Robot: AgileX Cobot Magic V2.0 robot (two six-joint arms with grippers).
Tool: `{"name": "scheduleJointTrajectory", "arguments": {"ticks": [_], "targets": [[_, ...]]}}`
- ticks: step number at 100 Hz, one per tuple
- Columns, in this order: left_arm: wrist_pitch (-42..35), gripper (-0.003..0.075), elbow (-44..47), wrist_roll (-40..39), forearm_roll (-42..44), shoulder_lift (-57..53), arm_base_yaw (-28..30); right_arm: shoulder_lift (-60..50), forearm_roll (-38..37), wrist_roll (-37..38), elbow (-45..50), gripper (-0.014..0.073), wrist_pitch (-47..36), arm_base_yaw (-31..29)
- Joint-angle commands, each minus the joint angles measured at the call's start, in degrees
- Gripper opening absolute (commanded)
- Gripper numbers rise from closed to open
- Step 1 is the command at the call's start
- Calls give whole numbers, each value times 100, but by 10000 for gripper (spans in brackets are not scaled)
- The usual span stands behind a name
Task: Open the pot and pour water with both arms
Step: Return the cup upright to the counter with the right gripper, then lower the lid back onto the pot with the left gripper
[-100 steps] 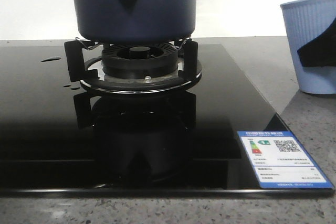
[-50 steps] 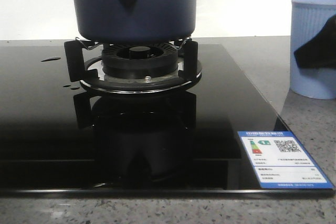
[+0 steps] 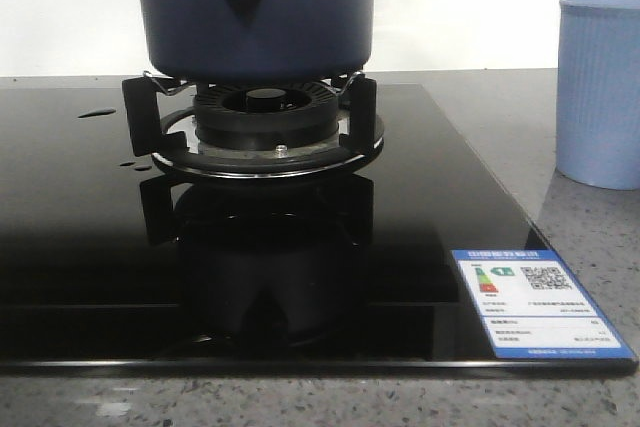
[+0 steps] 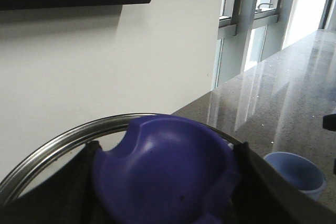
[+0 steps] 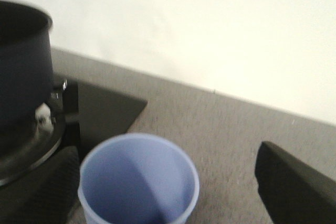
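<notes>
A pale blue cup (image 3: pixel 600 87) stands upright on the grey counter (image 3: pixel 590 227), beside the black hob (image 3: pixel 90 237).

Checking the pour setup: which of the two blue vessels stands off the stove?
The pale blue ribbed cup, on the grey counter right of the glass; the dark navy pot sits on the burner.

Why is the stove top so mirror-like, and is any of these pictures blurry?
Front view: the glossy black stove top reflects the burner and pot sharply. Right wrist view: soft and smeared, the cup and pot edges fuzzy. Left wrist view: window glare streaks the counter.
</notes>
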Motion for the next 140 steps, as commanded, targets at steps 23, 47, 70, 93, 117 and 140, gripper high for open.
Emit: {"name": "scheduleJointTrajectory", "arguments": {"ticks": [23, 47, 70, 93, 117, 140], "targets": [[342, 296, -609, 3, -54, 558, -532, -766, 113, 222, -139, 581, -429, -41], [46, 295, -825, 3, 68, 843, -765, -998, 113, 296, -139, 99, -1316, -41], [-373, 295, -825, 3, 82, 843, -765, -1015, 113, 313, -139, -67, -1388, -41], [-738, 295, -825, 3, 103, 854, -765, -1015, 113, 313, -139, -67, -1388, -41], [-575, 295, -825, -66, 258, 1025, -765, -1015, 113, 313, -139, -67, -1317, -41], [-491, 295, -814, -223, 254, 1178, -765, -1015, 113, 313, -139, -67, -1278, -41]]}}
